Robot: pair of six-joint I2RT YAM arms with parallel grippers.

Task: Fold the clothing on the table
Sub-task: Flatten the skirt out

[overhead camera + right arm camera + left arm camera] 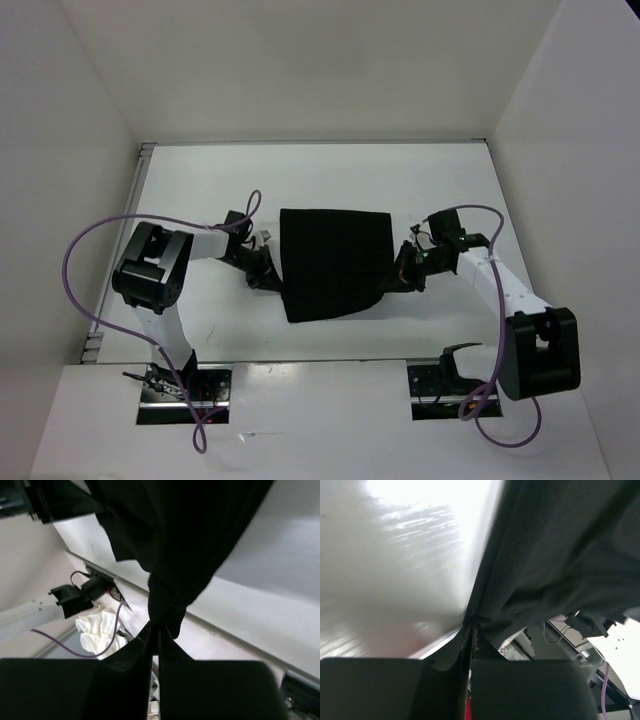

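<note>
The black clothing [335, 262] lies mid-table as a rough rectangle, its near right corner drawn up toward the right gripper. My left gripper [270, 278] is shut on the cloth's near left edge; the left wrist view shows its jaws pressed together on a pinch of fabric [485, 617] at my left gripper [471, 630]. My right gripper [400, 275] is shut on the near right corner. In the right wrist view a bunched fold of the clothing [170, 555] runs down into my right gripper [159, 627]. The white table [440, 180] shows around the garment.
White walls enclose the table on the left, back and right. A metal rail [300, 362] marks the table's near edge by the arm bases. Purple cables [75, 260] loop beside both arms. A crumpled white cloth [97, 630] lies beyond the table edge in the right wrist view.
</note>
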